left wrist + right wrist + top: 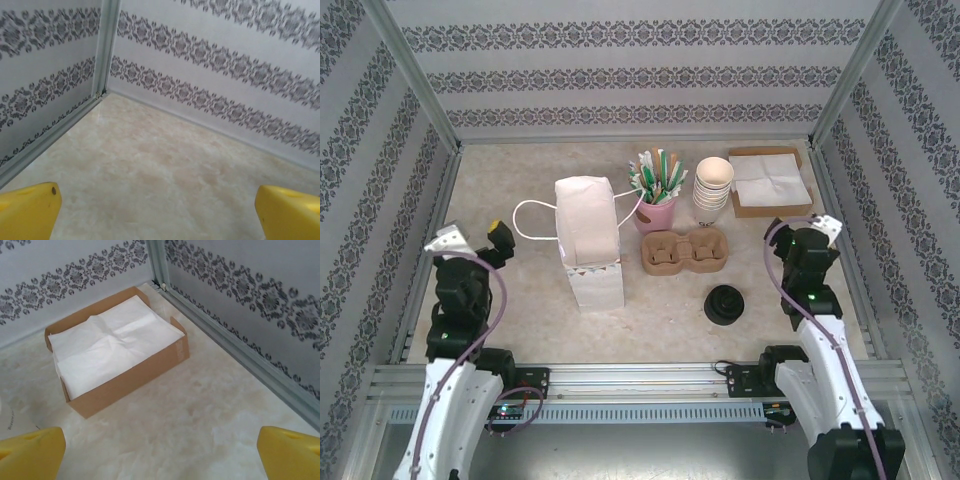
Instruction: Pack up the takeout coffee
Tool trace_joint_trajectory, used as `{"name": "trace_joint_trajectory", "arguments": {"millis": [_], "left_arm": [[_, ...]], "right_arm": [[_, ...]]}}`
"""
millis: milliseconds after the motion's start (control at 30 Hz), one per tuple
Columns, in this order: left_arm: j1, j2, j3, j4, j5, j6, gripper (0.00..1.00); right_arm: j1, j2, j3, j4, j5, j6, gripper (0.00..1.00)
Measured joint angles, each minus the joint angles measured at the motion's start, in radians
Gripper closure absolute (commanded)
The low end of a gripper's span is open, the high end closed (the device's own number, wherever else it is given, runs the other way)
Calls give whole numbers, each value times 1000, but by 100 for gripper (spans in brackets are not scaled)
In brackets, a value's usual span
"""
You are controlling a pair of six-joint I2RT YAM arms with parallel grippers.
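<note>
The takeout coffee is out of view. My left gripper (473, 236) hovers open at the table's left side, nothing between its yellow fingertips (27, 207), with bare tabletop and the back left corner ahead. My right gripper (804, 229) hovers open at the right side, just in front of the napkin box (120, 340), its fingertips (30, 452) spread over bare table. A white paper bag (588, 240) with loop handles stands left of centre. A brown cardboard cup carrier (685, 252) lies beside it.
A stack of lidless cream cups (713, 185) and a pink cup of straws (658, 195) stand at the back. A low stack of black lids (724, 304) sits front centre-right. The napkin box (768, 182) is back right. Patterned walls and metal rails (620, 380) enclose the table.
</note>
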Motion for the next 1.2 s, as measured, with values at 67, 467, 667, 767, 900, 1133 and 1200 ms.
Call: {"name": "trace_joint_trajectory", "arguments": {"millis": [67, 467, 667, 767, 900, 1133, 1200], "left_arm": [[0, -8, 85, -109, 3, -15, 0], [0, 164, 419, -439, 104, -64, 0], [0, 117, 479, -375, 312, -68, 16], [0, 153, 484, -281, 507, -84, 17], [0, 189, 425, -123, 690, -143, 29], [0, 239, 276, 85, 902, -232, 35], [0, 238, 257, 103, 925, -231, 35]], "right_arm": [[-27, -31, 29, -77, -40, 55, 2], [-142, 43, 307, -338, -455, 216, 11], [-140, 150, 468, -430, -609, 222, 45], [-95, 205, 528, -451, -648, 237, 48], [2, 269, 581, -451, -644, 241, 49], [97, 425, 653, -434, -579, 270, 63], [106, 476, 676, -419, -564, 276, 63]]}}
